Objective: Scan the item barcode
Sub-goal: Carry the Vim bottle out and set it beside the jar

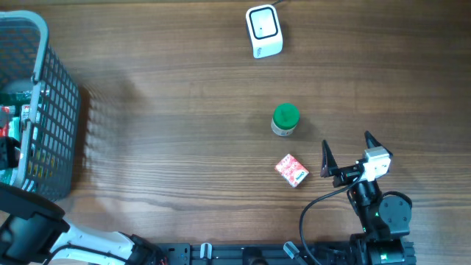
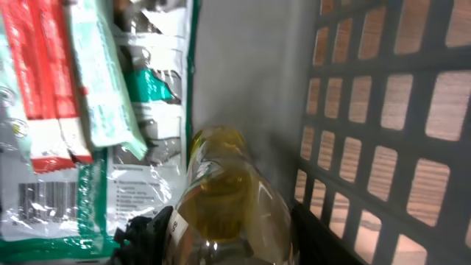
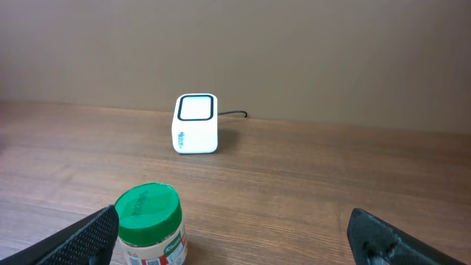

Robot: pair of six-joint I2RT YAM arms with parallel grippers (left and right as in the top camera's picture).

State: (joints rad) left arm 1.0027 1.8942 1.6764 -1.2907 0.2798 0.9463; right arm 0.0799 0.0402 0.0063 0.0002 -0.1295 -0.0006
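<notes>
In the left wrist view my left gripper is down inside the grey basket. Its black fingers press on both sides of a clear bottle of yellow liquid, which lies next to plastic-wrapped packets. The white barcode scanner stands at the back of the table. My right gripper hangs wide open and empty near the front right. Just ahead of it stands a green-lidded jar, which it does not touch.
The grey wire basket fills the far left edge of the table. A small red and white carton lies left of the right gripper. The scanner's cable runs off the back edge.
</notes>
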